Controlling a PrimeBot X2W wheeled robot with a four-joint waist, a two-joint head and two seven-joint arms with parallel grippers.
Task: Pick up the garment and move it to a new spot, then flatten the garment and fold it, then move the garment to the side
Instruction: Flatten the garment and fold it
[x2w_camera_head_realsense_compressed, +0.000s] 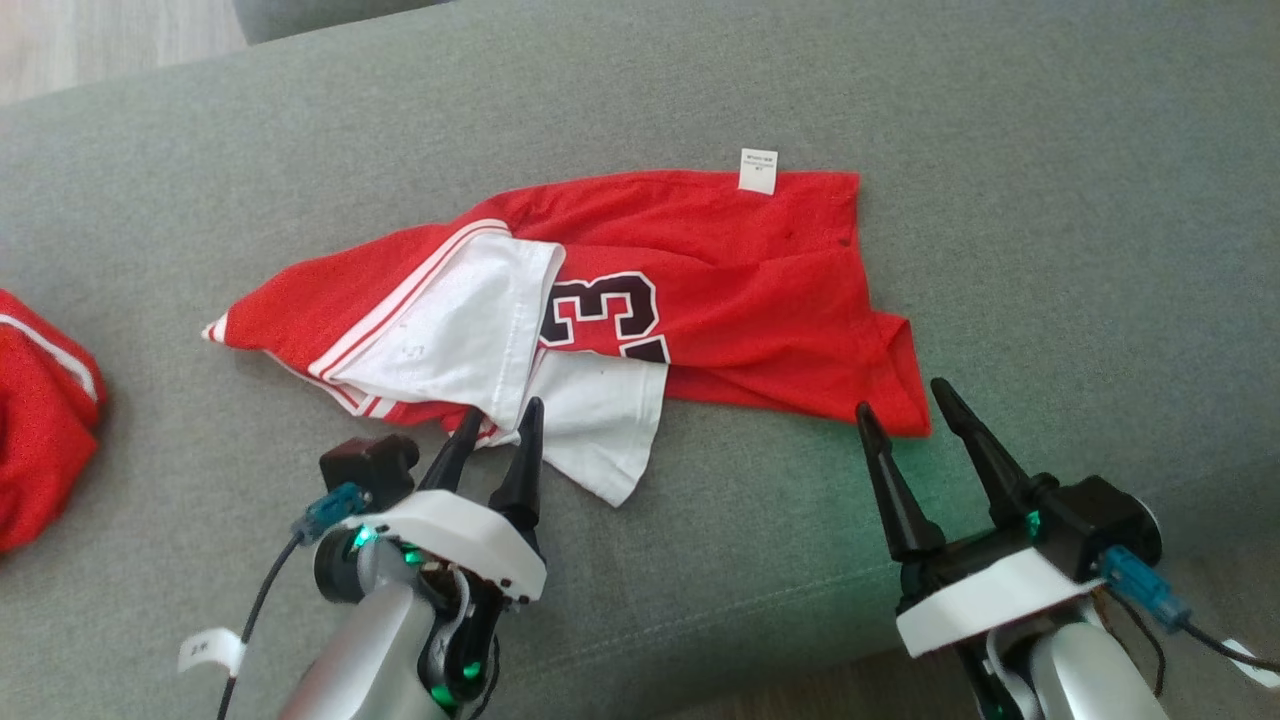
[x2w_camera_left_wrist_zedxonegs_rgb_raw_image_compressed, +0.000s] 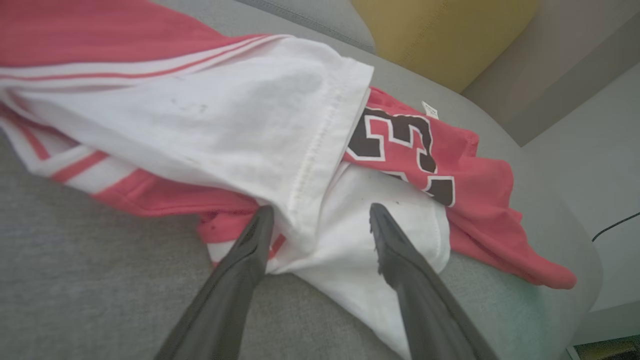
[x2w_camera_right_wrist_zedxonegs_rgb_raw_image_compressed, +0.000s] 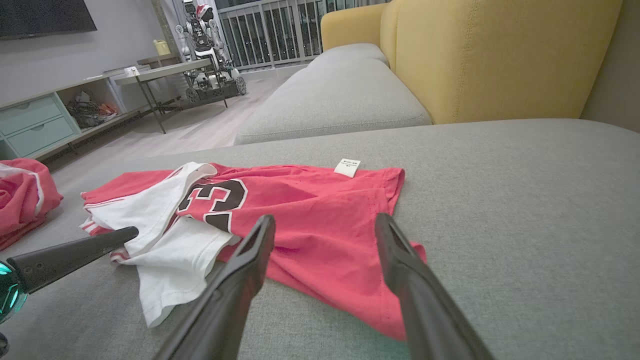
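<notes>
Garment (x2w_camera_head_realsense_compressed: 720, 290) spread crumpled on the grey sofa cushion (x2w_camera_head_realsense_compressed: 1000, 150), both grippers at its near edge.
Head view: the left gripper (x2w_camera_head_realsense_compressed: 495, 425) is seen at its white part, the right gripper (x2w_camera_head_realsense_compressed: 901, 396) at its red end, another red cloth (x2w_camera_head_realsense_compressed: 40, 440) well apart to the left; left wrist view: jaws are parted, white fabric between the tips; right wrist view: jaws are held wide over the red hem.

Open cushion (x2w_camera_head_realsense_compressed: 1050, 200) R of & beyond garment (x2w_camera_head_realsense_compressed: 750, 270): free passage for me. Obstacle: red cloth heap (x2w_camera_head_realsense_compressed: 40, 420) at my far L.
</notes>
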